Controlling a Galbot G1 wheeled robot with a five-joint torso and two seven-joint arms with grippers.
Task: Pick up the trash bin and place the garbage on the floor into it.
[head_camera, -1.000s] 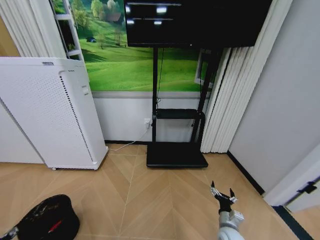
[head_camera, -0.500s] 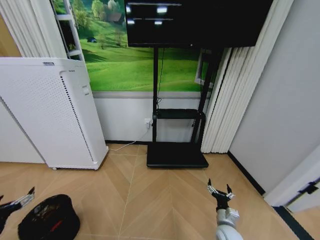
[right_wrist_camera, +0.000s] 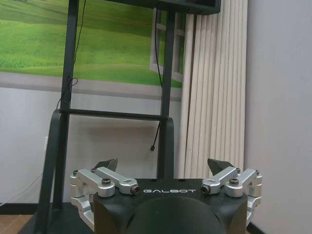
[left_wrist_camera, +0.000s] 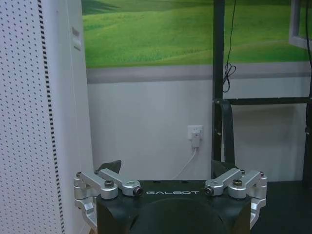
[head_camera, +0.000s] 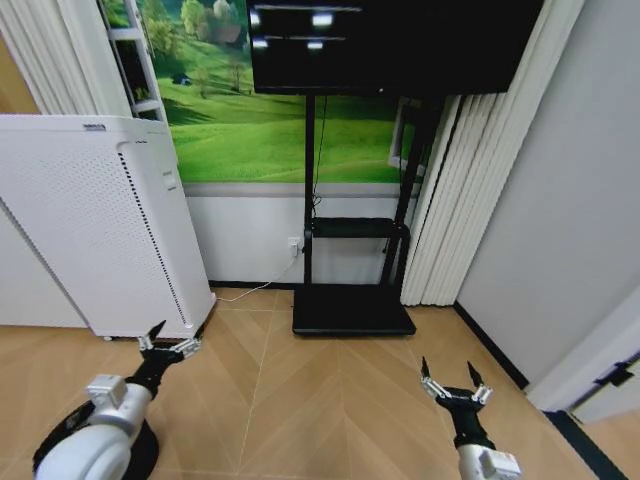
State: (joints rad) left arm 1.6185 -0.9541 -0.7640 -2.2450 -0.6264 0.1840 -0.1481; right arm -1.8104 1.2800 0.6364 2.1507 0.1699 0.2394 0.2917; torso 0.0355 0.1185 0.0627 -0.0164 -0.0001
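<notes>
Left arm lifted off the bin; right gripper shifted a little.

A second ago the left gripper [head_camera: 166,347] sat low at the bin [head_camera: 45,455], barely showing beside its rim; half a second ago it was raised just clear of the rim, jaws parted. Now it is up and forward, jaws spread and empty, with the bin well behind them, under the arm. The bin has not moved, its mouth and a red scrap inside showing earlier, but is now largely hidden by the arm. The right gripper [head_camera: 455,385], jaws spread, has slid slightly rightward and its fingertips sit a touch wider.
</notes>
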